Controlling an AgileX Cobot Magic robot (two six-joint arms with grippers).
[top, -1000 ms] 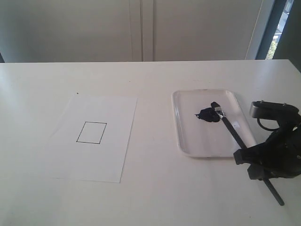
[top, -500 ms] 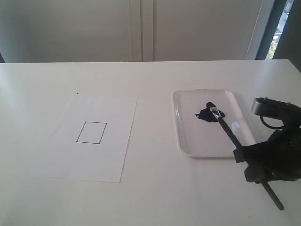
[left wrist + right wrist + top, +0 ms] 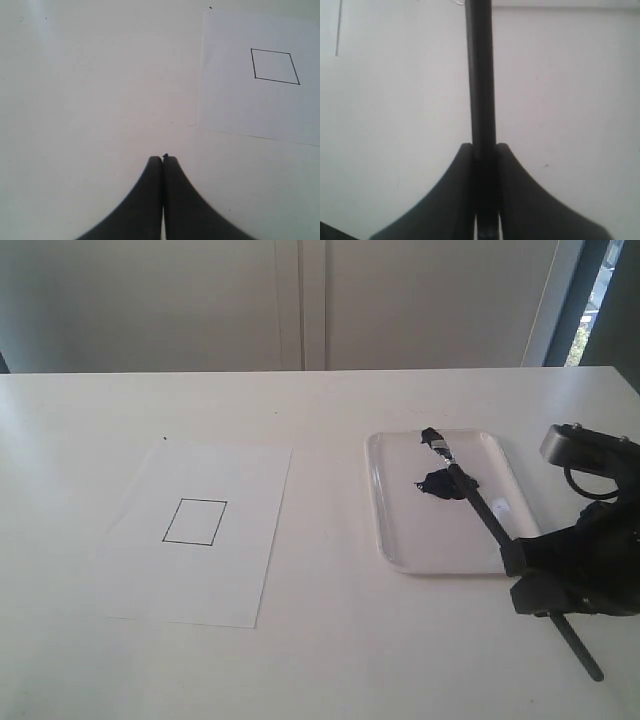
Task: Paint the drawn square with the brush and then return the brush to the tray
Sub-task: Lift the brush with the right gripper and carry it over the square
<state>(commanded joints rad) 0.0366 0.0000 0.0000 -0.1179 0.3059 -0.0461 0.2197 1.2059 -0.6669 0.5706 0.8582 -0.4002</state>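
A matte white table fills most of the exterior view. Left of centre lies a flat white paper sheet, and right of centre sits the tray, a shallow, glossy white rectangle with rounded corners and a raised rim. At the lower right edge of the frame, the bulky black right gripper is clamped tight on the brush; in the right wrist view its two curved fingers pinch the handle with no gap. The brush is a long, thin black stick with a silver ferrule. It runs diagonally from its tail in the lower right corner up to its small dark head above the tray's far end. The drawn square, a thin black outline, sits mid-sheet with a blank white inside. A small, irregular black paint blob lies in the tray under the handle. The left gripper is fully closed and empty above bare table near the sheet.
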